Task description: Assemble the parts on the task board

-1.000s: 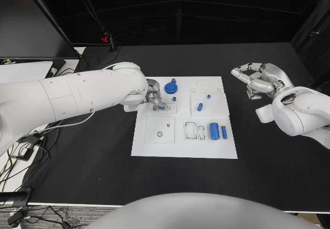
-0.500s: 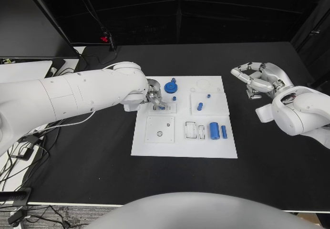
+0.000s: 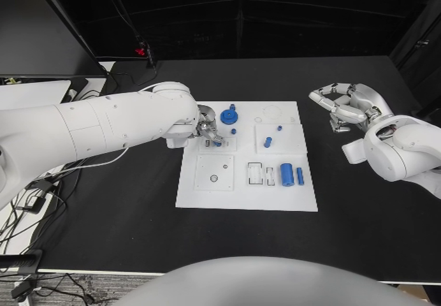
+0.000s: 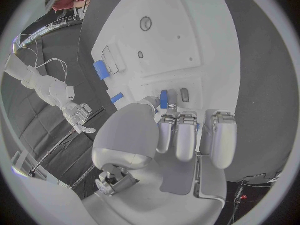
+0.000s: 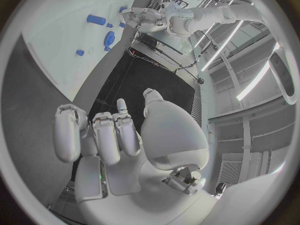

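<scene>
- Pinching a small blue peg between thumb and fingers, the left hand rests over the upper-left corner of the white rectangular task board on the black worktop.
- The right hand hovers well apart, beyond the board's right edge, fingers curled in around nothing.
- A round blue gear-like part stands just beside the left hand.

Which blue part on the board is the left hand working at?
The small blue peg at the left hand, on the board's left edge; the other blue parts lie apart from it.
</scene>
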Tool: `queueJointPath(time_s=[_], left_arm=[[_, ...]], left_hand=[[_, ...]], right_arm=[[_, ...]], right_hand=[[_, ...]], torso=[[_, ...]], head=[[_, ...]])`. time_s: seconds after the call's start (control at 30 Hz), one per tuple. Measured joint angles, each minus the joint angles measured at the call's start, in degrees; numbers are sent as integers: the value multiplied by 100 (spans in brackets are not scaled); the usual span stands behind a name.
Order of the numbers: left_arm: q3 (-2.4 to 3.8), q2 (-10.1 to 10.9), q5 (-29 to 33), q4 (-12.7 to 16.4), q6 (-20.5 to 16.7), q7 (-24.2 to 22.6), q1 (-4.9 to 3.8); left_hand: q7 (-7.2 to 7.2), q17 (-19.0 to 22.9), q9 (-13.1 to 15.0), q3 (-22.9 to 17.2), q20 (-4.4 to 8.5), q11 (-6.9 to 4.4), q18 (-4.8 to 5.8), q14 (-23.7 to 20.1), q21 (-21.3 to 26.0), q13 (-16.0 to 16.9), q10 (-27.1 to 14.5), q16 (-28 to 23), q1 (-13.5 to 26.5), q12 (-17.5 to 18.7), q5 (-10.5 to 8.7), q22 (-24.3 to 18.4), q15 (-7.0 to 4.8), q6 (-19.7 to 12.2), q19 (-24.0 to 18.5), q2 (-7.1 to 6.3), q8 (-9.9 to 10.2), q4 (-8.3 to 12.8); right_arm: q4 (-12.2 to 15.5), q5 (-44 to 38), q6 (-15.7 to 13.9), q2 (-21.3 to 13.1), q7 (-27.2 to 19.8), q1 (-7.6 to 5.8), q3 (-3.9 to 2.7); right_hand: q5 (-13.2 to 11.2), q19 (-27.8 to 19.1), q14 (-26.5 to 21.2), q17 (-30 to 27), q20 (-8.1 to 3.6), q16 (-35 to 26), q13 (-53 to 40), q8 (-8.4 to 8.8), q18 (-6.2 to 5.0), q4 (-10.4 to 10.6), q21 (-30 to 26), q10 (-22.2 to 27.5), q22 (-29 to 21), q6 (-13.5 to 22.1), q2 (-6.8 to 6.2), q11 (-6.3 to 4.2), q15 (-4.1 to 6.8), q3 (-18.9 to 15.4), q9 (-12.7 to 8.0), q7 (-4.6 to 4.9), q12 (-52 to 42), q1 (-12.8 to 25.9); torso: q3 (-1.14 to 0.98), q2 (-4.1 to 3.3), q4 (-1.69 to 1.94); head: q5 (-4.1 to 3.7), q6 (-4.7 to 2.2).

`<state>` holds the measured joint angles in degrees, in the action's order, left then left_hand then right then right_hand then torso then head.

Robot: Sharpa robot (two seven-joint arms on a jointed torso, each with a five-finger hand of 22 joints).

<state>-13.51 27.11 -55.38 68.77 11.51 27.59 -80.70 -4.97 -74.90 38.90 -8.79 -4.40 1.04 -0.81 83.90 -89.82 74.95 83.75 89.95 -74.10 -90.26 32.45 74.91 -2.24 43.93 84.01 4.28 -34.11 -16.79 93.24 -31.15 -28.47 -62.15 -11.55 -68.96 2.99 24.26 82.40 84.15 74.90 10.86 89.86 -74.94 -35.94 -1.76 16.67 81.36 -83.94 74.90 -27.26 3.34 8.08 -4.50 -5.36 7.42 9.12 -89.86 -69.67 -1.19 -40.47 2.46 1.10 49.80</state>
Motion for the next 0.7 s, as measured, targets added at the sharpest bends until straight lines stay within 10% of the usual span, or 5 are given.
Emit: queueJointPath(time_s=[0.27, 0.7], left_arm=[[-2, -14, -3, -16, 17, 35, 3], [6, -22, 4, -12, 17, 76, 8]], left_hand=[[12, 0, -36, 408, 0, 18, 0, 0, 0, 0, 18, 0, 617, 0, -826, 0, 0, 11, 0, -102, 52, -10], [-60, 0, -61, 1048, -42, 59, 0, -1, 0, -1, 17, 0, 1205, 0, -1557, 0, 39, -61, 0, -305, 86, -6]], right_arm=[[0, 0, 0, -2, 2, 0, 0], [-1, 3, 0, -5, 3, 0, 0]], right_hand=[[0, 0, 0, 0, 0, 0, 0, 0, 0, 0, 0, 0, 0, 0, 0, 0, 0, 0, -5, 0, 0, 0], [0, 0, 0, 0, 0, 0, 0, 0, 0, 0, 0, 0, 0, 0, 0, 0, 0, 0, -5, 0, 0, 0]], torso=[[0, 1, 3], [-1, 4, 5]], head=[[-11, 2], [-7, -6]])
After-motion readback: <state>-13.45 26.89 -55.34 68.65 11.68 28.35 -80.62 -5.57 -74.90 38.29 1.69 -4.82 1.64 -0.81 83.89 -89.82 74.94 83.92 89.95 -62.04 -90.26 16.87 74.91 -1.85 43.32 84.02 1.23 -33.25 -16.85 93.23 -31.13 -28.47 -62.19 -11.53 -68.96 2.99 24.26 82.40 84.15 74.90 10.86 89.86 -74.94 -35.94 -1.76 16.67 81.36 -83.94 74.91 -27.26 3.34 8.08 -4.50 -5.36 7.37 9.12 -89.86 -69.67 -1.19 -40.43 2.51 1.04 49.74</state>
